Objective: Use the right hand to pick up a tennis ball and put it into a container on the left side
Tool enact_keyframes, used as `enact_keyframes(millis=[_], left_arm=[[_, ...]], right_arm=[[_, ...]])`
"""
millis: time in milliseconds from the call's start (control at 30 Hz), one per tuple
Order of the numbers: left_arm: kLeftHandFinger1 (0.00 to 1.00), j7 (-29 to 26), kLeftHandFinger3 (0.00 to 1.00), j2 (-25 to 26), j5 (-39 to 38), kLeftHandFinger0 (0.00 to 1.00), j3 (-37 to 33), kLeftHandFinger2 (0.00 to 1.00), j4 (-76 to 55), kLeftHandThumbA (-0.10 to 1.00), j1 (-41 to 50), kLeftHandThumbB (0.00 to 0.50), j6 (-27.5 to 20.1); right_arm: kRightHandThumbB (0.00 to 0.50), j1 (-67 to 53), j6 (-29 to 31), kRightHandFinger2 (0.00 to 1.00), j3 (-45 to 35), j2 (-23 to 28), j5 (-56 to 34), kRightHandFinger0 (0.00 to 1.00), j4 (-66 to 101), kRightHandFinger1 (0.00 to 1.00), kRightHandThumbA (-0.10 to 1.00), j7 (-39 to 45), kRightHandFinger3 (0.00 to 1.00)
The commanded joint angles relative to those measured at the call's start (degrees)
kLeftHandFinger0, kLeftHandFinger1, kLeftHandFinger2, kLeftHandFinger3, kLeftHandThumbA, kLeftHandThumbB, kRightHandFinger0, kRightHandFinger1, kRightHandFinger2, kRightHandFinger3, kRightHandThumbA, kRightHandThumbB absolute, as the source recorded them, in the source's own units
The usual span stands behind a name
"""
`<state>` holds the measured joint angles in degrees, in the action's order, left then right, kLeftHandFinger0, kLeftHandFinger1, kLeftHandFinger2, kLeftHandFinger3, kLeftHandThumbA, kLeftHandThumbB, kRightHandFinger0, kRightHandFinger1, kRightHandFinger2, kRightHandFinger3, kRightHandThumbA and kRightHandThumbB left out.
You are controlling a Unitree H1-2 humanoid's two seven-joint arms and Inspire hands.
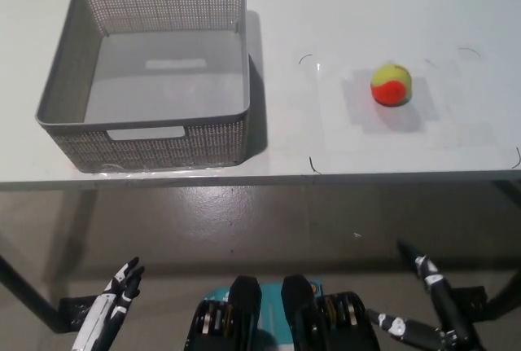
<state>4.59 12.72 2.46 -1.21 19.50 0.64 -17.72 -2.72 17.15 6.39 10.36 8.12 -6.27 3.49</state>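
Observation:
A yellow and orange tennis ball (391,84) lies on the white table (366,147) at the right. A grey perforated basket (203,143) with cut-out handles stands on the table's left part, with nothing inside. My black right hand (427,306) hangs below the table's front edge at the lower right, its fingers spread and holding nothing, far from the ball. At the lower left my white left hand (120,287) rests low, fingers apart and empty.
The table's front edge runs across the middle of the picture, with grey floor below it. A dark table leg (24,290) slants at the lower left. Thin black marks outline a square patch around the ball.

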Motion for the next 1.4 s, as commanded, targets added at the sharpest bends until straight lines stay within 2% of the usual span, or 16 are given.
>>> enact_keyframes(millis=[0,33,100,133,333,467,500,700,733,900,1000,1100,1200,1233,1333,1367], left_arm=[[1.0,0.7,1.0,0.8,-0.1,1.0,0.0,1.0,-0.1,0.96,-0.8,0.296,-3.6],[1.0,0.8,1.0,0.7,-0.1,1.0,0.1,1.0,0.0,0.96,-0.9,0.297,-3.7],[1.0,0.8,1.0,0.7,-0.2,1.0,0.1,1.0,0.1,0.95,-0.9,0.299,-3.8],[1.0,0.9,1.0,0.7,-0.2,1.0,0.1,1.0,0.2,0.95,-0.9,0.298,-3.9],[1.0,1.2,1.0,0.6,-0.5,1.0,0.2,1.0,0.2,0.94,-0.6,0.296,-4.1],[1.0,0.8,1.0,0.4,0.0,1.0,0.1,1.0,0.4,0.96,-0.6,0.306,-3.8],[1.0,0.8,1.0,0.4,0.0,1.0,0.1,1.0,0.4,0.96,-0.6,0.306,-3.8],[1.0,1.2,1.0,0.5,-0.2,1.0,0.0,1.0,0.8,0.96,-0.6,0.292,-4.7],[1.0,1.3,1.0,0.5,-0.3,1.0,0.0,1.0,0.8,0.96,-0.5,0.292,-4.7],[1.0,1.0,1.0,0.3,0.1,1.0,0.0,1.0,0.6,0.96,-0.2,0.303,-4.5],[1.0,0.7,1.0,0.3,0.7,1.0,0.0,1.0,0.7,0.97,-0.2,0.311,-4.2],[1.0,0.8,1.0,0.3,0.6,1.0,0.0,1.0,1.1,0.97,-0.5,0.295,-5.4],[1.0,1.3,1.0,0.5,0.2,1.0,-0.1,1.0,1.0,0.96,-0.6,0.29,-5.2],[1.0,1.4,1.0,0.5,0.2,1.0,0.0,1.0,0.9,0.96,-0.6,0.292,-5.2],[1.0,1.0,1.0,0.5,0.9,1.0,0.0,1.0,1.1,0.97,-0.7,0.295,-5.4],[1.0,1.1,1.0,0.5,0.8,1.0,0.0,1.0,1.1,0.97,-0.7,0.296,-5.4]], right_arm=[[0.286,-0.6,0.1,1.0,-2.4,0.7,1.9,1.0,10.7,1.0,1.0,-1.6,1.0],[0.274,-0.6,0.0,1.0,-2.7,0.7,1.2,1.0,12.3,1.0,1.0,-1.3,1.0],[0.292,-0.7,-1.0,1.0,-3.6,0.5,1.8,1.0,15.6,1.0,1.0,-1.5,1.0],[0.323,-0.5,-2.1,1.0,-4.6,0.3,2.4,1.0,19.3,1.0,1.0,-1.8,1.0],[0.378,2.4,-9.7,1.0,-7.4,0.3,7.5,1.0,29.0,1.0,1.0,-1.5,1.0],[0.408,10.5,-20.2,1.0,-8.8,3.7,13.0,1.0,32.9,1.0,1.0,2.3,1.0],[0.402,12.3,-21.7,1.0,-8.8,4.4,13.3,1.0,32.7,1.0,1.0,2.9,1.0],[0.436,27.2,-30.0,1.0,-6.7,9.9,16.4,1.0,25.8,1.0,1.0,7.3,1.0],[0.429,28.8,-30.2,1.0,-6.3,10.5,16.6,1.0,24.6,1.0,1.0,7.6,1.0],[0.465,38.1,-30.5,1.0,-4.0,11.9,17.0,1.0,15.7,1.0,1.0,7.6,1.0],[0.458,43.9,-33.1,1.0,-1.7,12.6,17.7,1.0,10.4,1.0,1.0,9.4,1.0],[0.448,48.8,-33.5,1.0,0.5,13.0,18.6,1.0,4.5,1.0,1.0,9.9,1.0],[0.472,53.0,-32.9,1.0,2.5,13.0,19.1,1.0,-2.3,1.0,1.0,9.7,1.0],[0.499,55.6,-32.6,1.0,3.8,13.0,19.4,1.0,-6.7,1.0,1.0,10.2,1.0],[0.497,58.7,-32.0,1.0,5.3,12.8,19.2,1.0,-12.6,1.0,1.0,10.6,1.0],[0.476,59.3,-32.2,1.0,5.6,12.7,18.9,1.0,-13.7,1.0,1.0,10.9,1.0]])
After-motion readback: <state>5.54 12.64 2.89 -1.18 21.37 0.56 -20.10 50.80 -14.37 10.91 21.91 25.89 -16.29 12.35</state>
